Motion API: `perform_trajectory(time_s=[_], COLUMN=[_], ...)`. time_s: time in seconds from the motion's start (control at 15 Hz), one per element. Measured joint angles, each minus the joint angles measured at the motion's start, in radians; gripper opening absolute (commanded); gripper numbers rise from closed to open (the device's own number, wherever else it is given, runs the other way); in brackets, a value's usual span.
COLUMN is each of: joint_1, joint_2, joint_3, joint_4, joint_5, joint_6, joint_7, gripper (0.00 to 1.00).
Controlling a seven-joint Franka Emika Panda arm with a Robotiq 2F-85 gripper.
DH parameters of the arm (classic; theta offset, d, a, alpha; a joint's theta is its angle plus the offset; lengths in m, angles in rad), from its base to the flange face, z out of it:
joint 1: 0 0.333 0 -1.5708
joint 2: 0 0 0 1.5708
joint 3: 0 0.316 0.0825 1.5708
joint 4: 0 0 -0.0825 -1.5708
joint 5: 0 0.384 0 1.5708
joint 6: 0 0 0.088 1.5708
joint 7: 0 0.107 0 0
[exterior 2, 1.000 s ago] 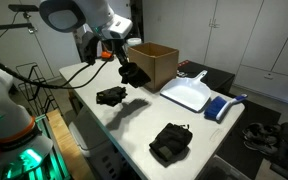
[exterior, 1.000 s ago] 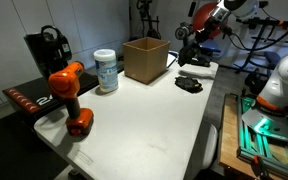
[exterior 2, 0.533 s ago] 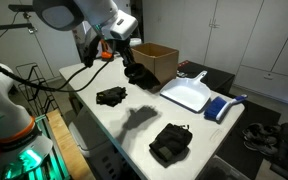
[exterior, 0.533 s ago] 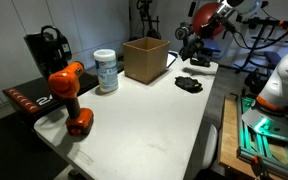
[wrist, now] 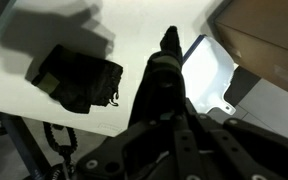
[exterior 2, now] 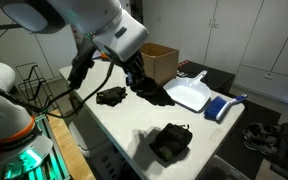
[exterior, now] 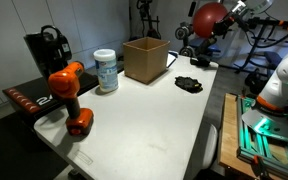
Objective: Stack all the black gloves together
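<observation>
My gripper (exterior 2: 139, 78) is shut on a black glove (exterior 2: 154, 93) and holds it in the air above the white table (exterior 2: 114, 120). In the wrist view the held glove (wrist: 167, 55) hangs down the middle and hides the fingertips. A black glove (exterior 2: 170, 142) lies near the table's front corner and shows in the wrist view (wrist: 79, 78) to the left of the held glove. One more black glove (exterior 2: 111, 96) lies flat on the table and also shows in an exterior view (exterior: 189, 84).
An open cardboard box (exterior 2: 156, 62) stands at the back of the table. A white dustpan (exterior 2: 189, 95) and a blue brush (exterior 2: 220, 107) lie beside it. An orange drill (exterior: 69, 95), a wipes tub (exterior: 105, 70) and a black machine (exterior: 46, 50) stand at the other end.
My gripper has carried the held glove away from the box and toward the glove near the table's front corner. The gloves on the table have not moved.
</observation>
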Motion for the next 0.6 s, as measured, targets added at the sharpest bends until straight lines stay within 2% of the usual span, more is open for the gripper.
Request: perform_trajectory(time_s=[0.2,0.6], joint_1=[0.016,0.046], joint_2=[0.079,0.234], joint_3=[-0.059,-0.111], joint_4=[0.053,0.144], joint_5=[0.054,0.199], joint_6=[-0.035,-0.038], joint_7=[-0.055,-0.168], gripper=[0.01,0.01])
